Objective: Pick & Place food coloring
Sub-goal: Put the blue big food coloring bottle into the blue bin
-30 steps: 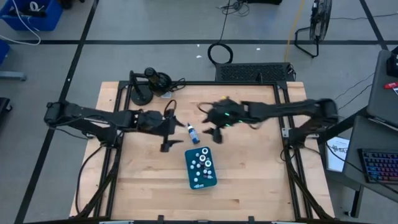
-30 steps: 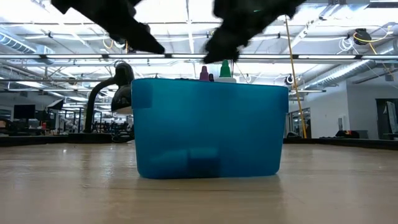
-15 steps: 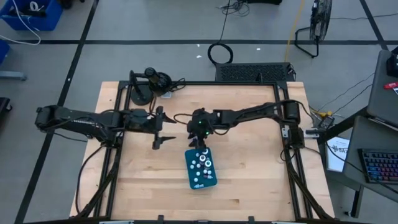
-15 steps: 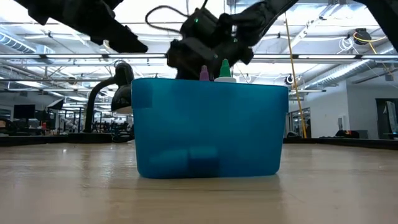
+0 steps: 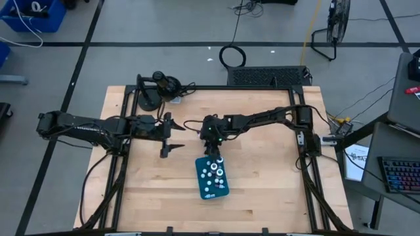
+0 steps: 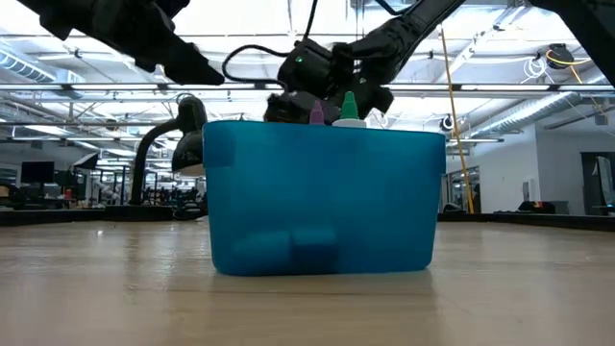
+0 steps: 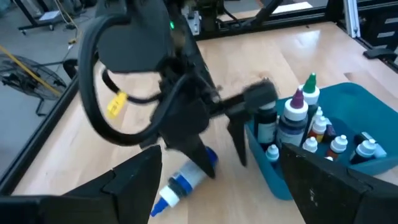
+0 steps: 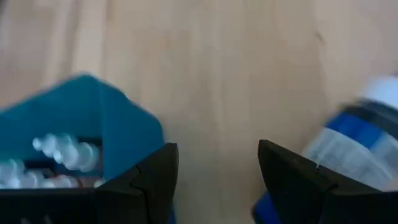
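Food coloring bottle (image 7: 186,179) lies loose just outside the teal tray (image 5: 221,191), right gripper (image 5: 209,140) spread above it for pickup.

Desk lamp (image 5: 157,87) (black) on wooden table (image 5: 262,183); fan (image 5: 331,29) beyond.

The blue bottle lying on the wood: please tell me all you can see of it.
The small blue bottle with a white cap looks like plastic with a pale label. It lies on its side on the light wooden table, outside the teal plastic tray, near its end. The right hand hangs open just over it; contact cannot be judged.
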Controlling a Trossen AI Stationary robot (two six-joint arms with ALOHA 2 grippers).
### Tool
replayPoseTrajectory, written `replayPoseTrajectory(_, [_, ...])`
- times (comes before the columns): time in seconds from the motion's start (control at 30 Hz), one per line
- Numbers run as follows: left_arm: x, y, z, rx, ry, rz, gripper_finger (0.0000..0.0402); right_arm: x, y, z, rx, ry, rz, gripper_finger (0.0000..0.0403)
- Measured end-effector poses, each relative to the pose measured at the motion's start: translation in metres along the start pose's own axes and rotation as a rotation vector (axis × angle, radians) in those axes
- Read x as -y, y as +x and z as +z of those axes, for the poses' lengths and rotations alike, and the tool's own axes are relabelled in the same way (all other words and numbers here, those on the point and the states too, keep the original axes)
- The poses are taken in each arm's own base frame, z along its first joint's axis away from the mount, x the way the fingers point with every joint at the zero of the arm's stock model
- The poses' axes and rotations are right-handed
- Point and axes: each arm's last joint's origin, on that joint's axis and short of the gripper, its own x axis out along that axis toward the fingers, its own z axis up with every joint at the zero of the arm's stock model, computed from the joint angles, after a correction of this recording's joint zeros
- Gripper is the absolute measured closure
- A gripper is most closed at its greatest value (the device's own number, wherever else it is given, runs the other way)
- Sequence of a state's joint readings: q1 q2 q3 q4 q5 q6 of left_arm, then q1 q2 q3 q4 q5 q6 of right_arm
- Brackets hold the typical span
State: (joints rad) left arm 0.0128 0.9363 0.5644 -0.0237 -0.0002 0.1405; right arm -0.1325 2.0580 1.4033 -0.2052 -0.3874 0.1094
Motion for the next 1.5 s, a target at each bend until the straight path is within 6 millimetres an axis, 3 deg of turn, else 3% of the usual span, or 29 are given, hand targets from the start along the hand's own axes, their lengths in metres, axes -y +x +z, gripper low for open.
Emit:
replayPoseTrajectory(0.27, [0.000,0.000,0.000,-0.002,0.000,0.000,0.0092,-0.002,-0.025,0.005,0.000,-0.085,-0.210,0.0190])
replayPoseTrajectory(0.5, [0.000,0.000,0.000,-0.004,0.000,-0.001,0.0080,-0.006,-0.034,0.007,-0.007,-0.140,-0.296,0.0190])
replayPoseTrajectory(0.63, [0.000,0.000,0.000,-0.004,-0.003,0.000,0.0076,0.003,-0.034,-0.003,-0.093,-0.092,-0.403,0.0190])
replayPoseTrajectory(1.1, [0.000,0.000,0.000,-0.003,-0.005,0.000,0.0091,-0.002,-0.026,-0.013,-0.170,-0.093,-0.386,0.0190])
replayPoseTrajectory(1.5, [0.000,0.000,0.000,-0.001,-0.031,0.001,0.0080,0.011,-0.016,-0.033,-0.136,-0.094,-0.368,0.0213])
